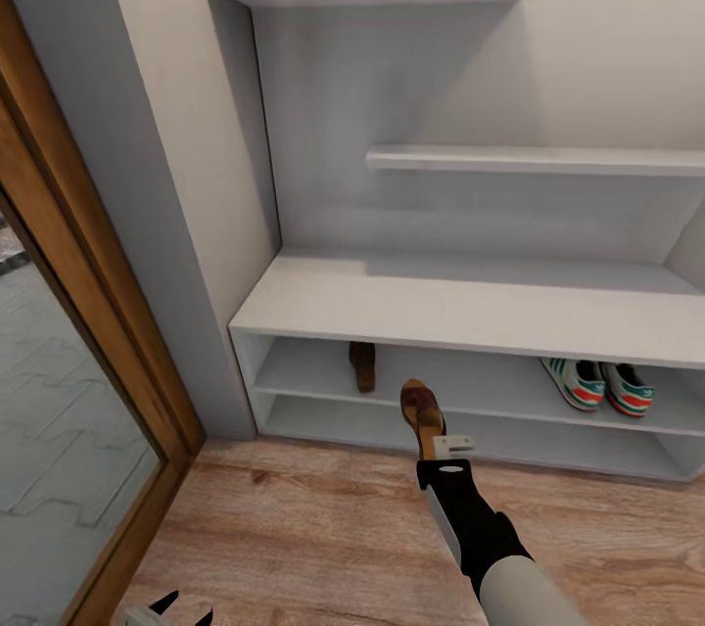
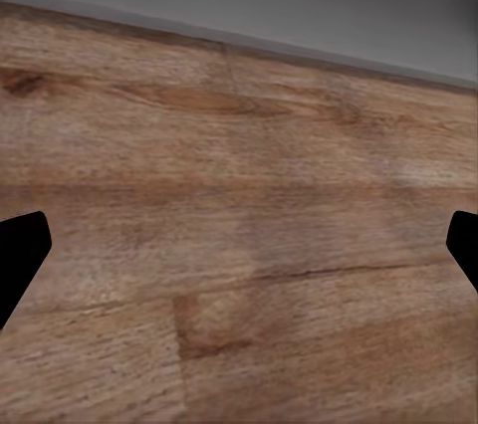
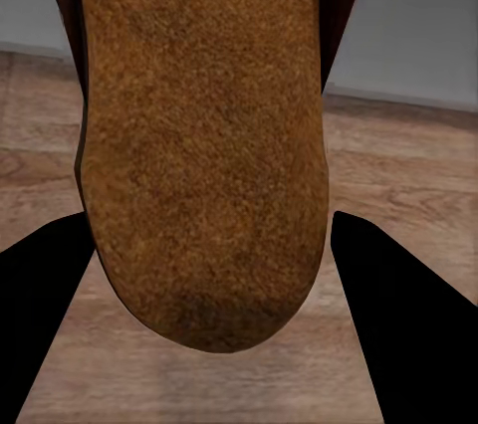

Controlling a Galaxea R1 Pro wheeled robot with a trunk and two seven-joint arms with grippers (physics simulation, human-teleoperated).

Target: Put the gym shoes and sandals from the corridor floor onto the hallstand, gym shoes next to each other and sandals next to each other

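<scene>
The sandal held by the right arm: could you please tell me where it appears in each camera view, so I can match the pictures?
Head view: the held sandal is low at centre, above the right gripper, in front of the shoe rack.
Right wrist view: its tan insole covers the centre, between the fingers.
Left wrist view: not in it.
Shared landmark: the wood floor.

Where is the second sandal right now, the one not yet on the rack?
In the head view, the second sandal is held in the right tool, just in front of the hallstand, near the other sandal on its upper shelf.
</scene>
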